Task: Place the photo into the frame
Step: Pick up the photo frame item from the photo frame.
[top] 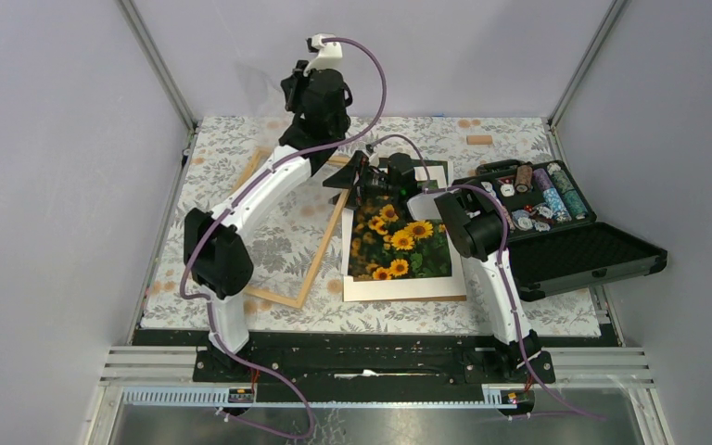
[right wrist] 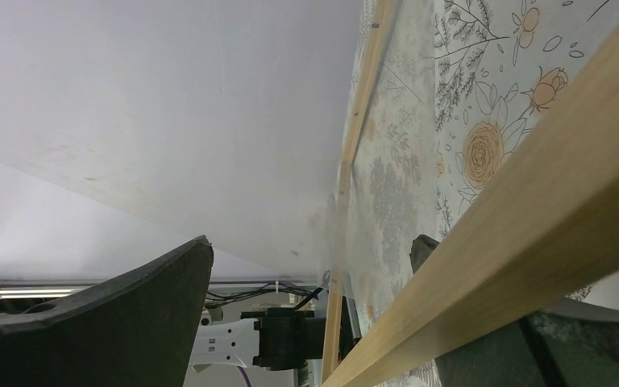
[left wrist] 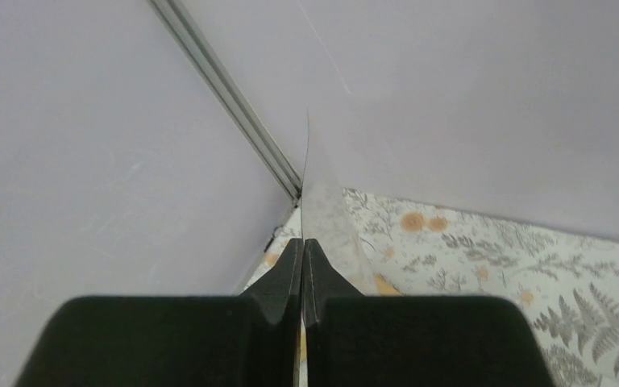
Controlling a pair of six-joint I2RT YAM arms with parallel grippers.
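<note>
Grey panel walls close in a table (top: 380,315) covered with a leaf-and-flower patterned cloth. Near its middle we see the photo (top: 399,239), a rectangular print of yellow-orange sunflowers on dark green, lying flat on a white mat board (top: 399,289). Just left of it rests the frame (top: 318,264), a thin rectangle of light natural wood. We find the right gripper (right wrist: 314,242) at the frame's far corner, its jaws wide apart with one wooden rail running between them; whether they touch it we cannot tell. The left gripper (left wrist: 302,250) hangs above the table's far left, jaws pressed together on the edge of a thin clear sheet (left wrist: 326,214). An open black case (top: 593,255) of poker chips sits to the right.
</note>
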